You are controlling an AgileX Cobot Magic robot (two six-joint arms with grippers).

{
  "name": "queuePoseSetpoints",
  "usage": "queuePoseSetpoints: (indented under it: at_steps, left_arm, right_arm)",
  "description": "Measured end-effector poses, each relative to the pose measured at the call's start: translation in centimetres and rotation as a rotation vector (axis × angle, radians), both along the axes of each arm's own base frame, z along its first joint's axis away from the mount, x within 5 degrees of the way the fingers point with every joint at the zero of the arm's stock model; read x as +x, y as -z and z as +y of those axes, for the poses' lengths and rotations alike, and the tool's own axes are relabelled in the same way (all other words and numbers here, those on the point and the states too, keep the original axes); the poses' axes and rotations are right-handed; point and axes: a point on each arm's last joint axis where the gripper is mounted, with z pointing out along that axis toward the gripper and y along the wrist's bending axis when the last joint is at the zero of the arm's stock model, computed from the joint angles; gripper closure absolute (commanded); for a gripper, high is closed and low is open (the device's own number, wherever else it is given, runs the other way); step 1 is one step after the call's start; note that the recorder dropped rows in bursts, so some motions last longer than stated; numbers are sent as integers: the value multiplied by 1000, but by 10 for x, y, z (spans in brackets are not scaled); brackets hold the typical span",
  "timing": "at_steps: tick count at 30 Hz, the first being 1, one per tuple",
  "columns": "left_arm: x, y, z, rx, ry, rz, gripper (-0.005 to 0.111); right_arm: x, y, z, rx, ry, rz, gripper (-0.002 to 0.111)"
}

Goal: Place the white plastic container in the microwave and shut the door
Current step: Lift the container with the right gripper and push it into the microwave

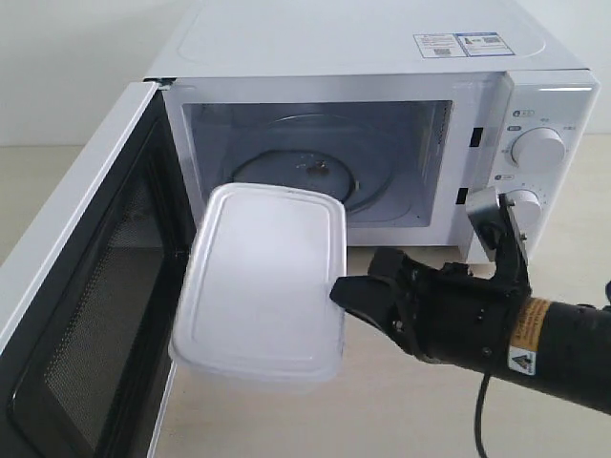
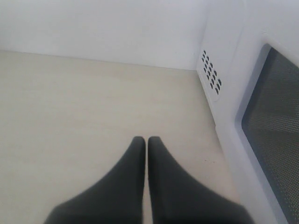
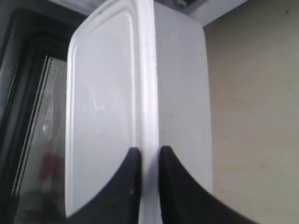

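Note:
The white plastic container (image 1: 263, 281) hangs in the air in front of the microwave's (image 1: 382, 57) open cavity, tilted, lid facing up. My right gripper (image 1: 342, 291) is shut on the container's right rim; in the right wrist view its black fingers pinch the lid edge (image 3: 148, 116) at the gripper's tip (image 3: 149, 154). The door (image 1: 91, 305) stands swung wide open at the left, its mesh inner face showing. The glass turntable (image 1: 315, 172) lies bare inside. My left gripper (image 2: 145, 142) is shut on nothing, hovering over the tabletop beside the door's outer side (image 2: 271, 121); it does not show in the exterior view.
Two round dials (image 1: 537, 148) sit on the microwave's right panel, close above my right arm (image 1: 496, 324). A light wooden tabletop (image 2: 84, 116) stretches under the left gripper, with a white wall behind. The microwave's side vent holes (image 2: 211, 74) lie ahead of the left gripper.

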Motion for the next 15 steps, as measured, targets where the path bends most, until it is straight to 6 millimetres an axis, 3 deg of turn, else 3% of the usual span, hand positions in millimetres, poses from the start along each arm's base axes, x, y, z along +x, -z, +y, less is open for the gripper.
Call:
queuePoseSetpoints:
  at_steps: [7,15]
  left_arm:
    - [0,0,0,0,0,0,102]
    - [0,0,0,0,0,0,102]
  right_arm:
    - [6,3,2,-23,335,47,109]
    - [71,-34,27,87,529,96,109]
